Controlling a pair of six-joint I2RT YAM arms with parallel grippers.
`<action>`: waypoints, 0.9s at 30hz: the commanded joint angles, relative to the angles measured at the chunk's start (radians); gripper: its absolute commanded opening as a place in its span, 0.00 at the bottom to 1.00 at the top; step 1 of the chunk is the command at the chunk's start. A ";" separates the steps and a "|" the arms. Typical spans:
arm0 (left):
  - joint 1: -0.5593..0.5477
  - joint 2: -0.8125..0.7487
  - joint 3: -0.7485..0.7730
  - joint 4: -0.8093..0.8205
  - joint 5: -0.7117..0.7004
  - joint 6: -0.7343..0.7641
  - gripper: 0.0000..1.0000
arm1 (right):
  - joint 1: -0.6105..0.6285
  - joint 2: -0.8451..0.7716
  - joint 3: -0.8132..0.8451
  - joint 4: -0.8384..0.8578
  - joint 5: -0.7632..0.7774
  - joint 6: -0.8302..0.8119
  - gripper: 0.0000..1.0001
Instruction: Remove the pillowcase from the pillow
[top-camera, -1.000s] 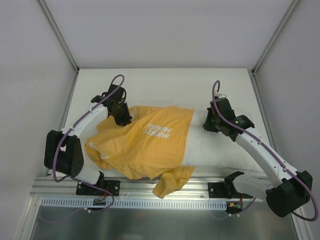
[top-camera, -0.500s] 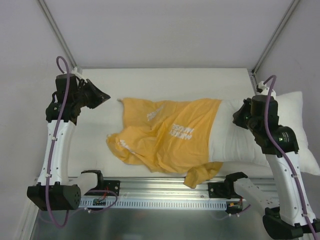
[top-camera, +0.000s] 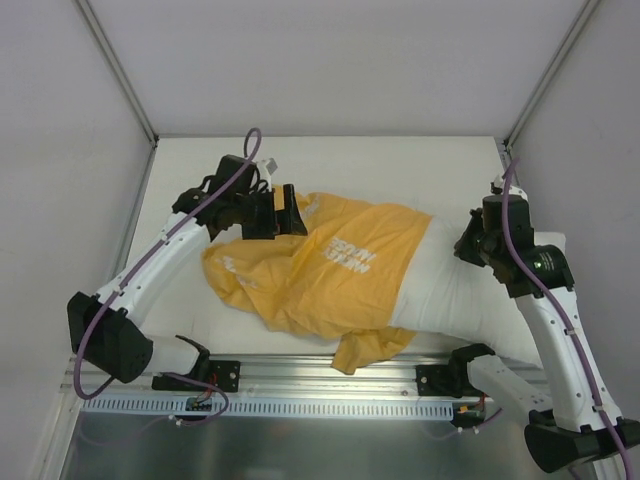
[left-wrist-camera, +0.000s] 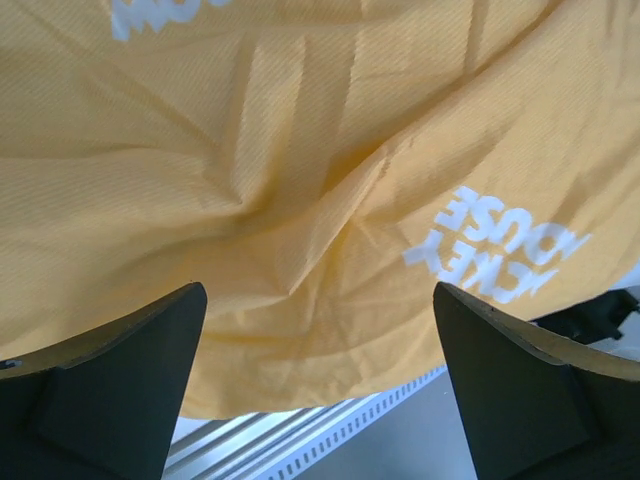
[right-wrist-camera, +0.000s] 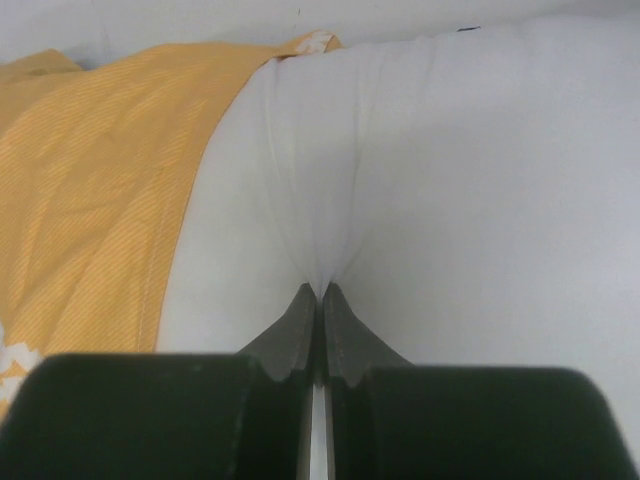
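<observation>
Top external: left gripper (top-camera: 293, 211), jaws spread wide, has swung back over the orange pillowcase (top-camera: 320, 275); right gripper (top-camera: 466, 246) stays clamped on the white pillow (top-camera: 450, 300), still half-covered, on the table (top-camera: 400, 165).

So from the wrist cam we're basically staring at a wall of orange-yellow pillowcase (left-wrist-camera: 300, 150). It fills nearly the whole shot, all rumpled, with creases running into a pinch near the middle. White lettering (left-wrist-camera: 500, 245) sits on the right and reads upside down to us, and there's another scrap of white print (left-wrist-camera: 160, 12) cut off at the top left. The jaws of the left gripper (left-wrist-camera: 318, 295) are spread wide, one dark tip in each bottom corner, nothing between them. Under the fabric's edge we see a pale slotted rail (left-wrist-camera: 300, 440), plus some black part (left-wrist-camera: 600, 315) on the right that we can't identify.
</observation>
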 joint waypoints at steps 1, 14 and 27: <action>-0.047 0.055 0.025 0.001 -0.098 0.103 0.99 | 0.002 -0.024 0.019 0.093 -0.034 0.021 0.01; -0.157 0.294 0.028 0.100 0.079 0.131 0.95 | 0.000 -0.033 -0.004 0.092 -0.047 0.025 0.01; 0.035 0.136 -0.006 0.114 0.020 -0.012 0.00 | -0.003 -0.050 -0.008 0.070 -0.002 0.007 0.01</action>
